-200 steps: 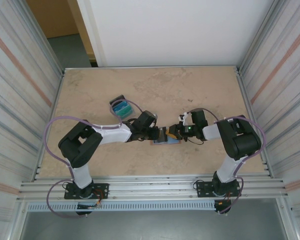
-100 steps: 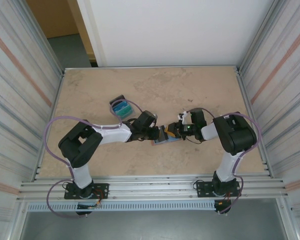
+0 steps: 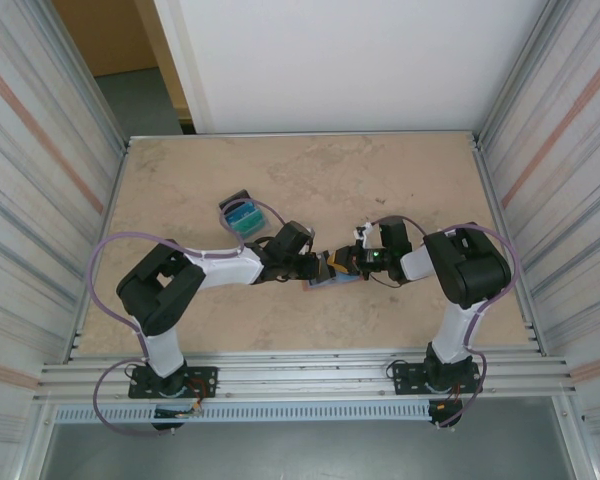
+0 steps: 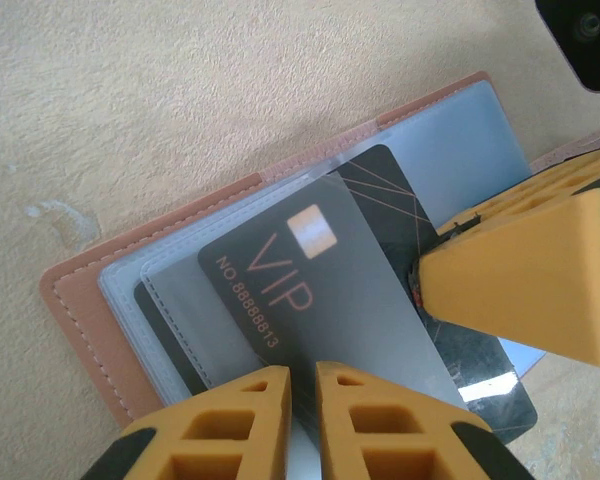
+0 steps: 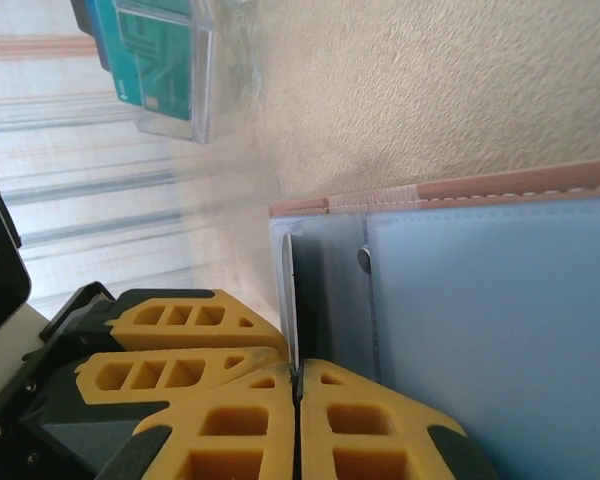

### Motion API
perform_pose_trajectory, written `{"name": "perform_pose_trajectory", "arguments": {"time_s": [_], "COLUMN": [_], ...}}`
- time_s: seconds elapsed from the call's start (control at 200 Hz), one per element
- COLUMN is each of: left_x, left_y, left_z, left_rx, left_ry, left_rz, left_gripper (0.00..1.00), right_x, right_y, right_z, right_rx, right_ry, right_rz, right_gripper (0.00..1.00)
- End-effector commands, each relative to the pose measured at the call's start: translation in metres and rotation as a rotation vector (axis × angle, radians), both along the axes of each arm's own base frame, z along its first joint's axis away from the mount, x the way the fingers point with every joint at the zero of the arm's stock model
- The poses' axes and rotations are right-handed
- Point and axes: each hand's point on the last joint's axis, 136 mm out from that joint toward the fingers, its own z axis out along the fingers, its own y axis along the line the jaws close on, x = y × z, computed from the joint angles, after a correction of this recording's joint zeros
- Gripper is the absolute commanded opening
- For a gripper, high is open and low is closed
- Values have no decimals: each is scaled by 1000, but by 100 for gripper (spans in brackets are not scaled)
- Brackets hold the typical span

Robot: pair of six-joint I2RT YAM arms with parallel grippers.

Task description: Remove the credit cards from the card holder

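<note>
Looking from above: right gripper (image 3: 344,264) has closed in on the card holder (image 3: 330,282) on the desk (image 3: 180,180), meeting left gripper (image 3: 318,268); teal card pile (image 3: 243,216) lies well apart.
Left wrist: grey VIP card (image 4: 310,290) sits half out of its pocket; left jaws nearly closed at its lower edge, grip unclear.
Right wrist: right jaws pinch that card edge-on; it looks ready to pull.
</note>
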Motion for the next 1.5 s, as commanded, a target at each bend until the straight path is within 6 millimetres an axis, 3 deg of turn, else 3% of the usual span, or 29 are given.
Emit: {"name": "perform_pose_trajectory", "arguments": {"time_s": [0.0,0.356,0.536,0.767,0.927,0.982,1.233,1.493], "left_x": [-10,-11,-4,7,11,11,13,-1], "left_y": [15,17,12,9,15,17,30,41], "left_z": [-14,-9,11,50,76,86,144,209], "left_rx": [46,34,8,-37,-58,-68,-93,-113], "left_ry": [40,34,-6,-89,-150,-177,-346,-584], "left_rz": [17,26,27,46,66,63,-28,-318], "left_gripper": [15,15,29,45,52,58,76,74], "right_x": [-1,2,5,8,9,9,-8,-34], "right_y": [-10,-42,-60,-67,-68,-66,-53,-28], "right_z": [4,19,36,71,99,110,152,179], "right_rx": [-14,-215,-274,-287,-250,-231,-230,-301], "right_ry": [-7,-84,-155,-296,-391,-425,-627,-811], "right_rz": [-10,-18,-59,-107,-149,-154,-65,164], "right_gripper": [6,2,2,1,1,1,0,0]}}
